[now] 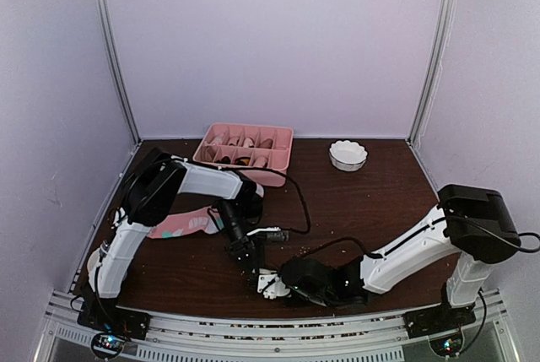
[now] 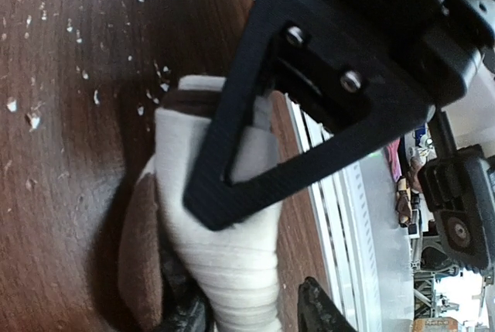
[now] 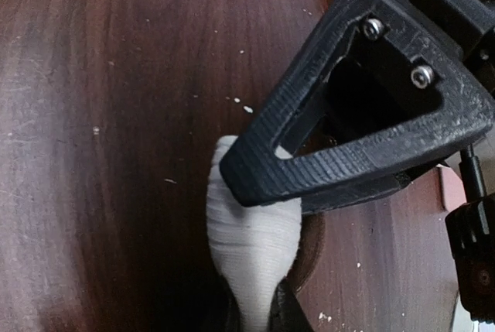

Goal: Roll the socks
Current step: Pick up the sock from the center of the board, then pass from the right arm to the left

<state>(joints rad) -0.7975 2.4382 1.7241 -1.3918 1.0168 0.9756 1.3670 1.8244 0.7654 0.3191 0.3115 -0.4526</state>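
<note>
The cream sock (image 1: pixel 270 284) with dark brown ends lies bunched near the table's front edge. In the right wrist view, my right gripper (image 3: pixel 255 318) is shut on the cream sock (image 3: pixel 251 231), whose fabric narrows between its fingers. In the left wrist view, my left gripper (image 2: pixel 251 313) straddles the same sock (image 2: pixel 232 270) with its jaws apart and a gap on the right side. Both grippers meet over the sock in the top view, the left gripper (image 1: pixel 253 266) and the right gripper (image 1: pixel 285 286). The pink sock (image 1: pixel 187 225) lies flat under the left arm.
A pink divided tray (image 1: pixel 283 144) holding rolled items stands at the back centre. A small white bowl (image 1: pixel 348 155) stands to its right. The table's metal front rail (image 2: pixel 340 216) runs close beside the sock. White crumbs are scattered on the wood.
</note>
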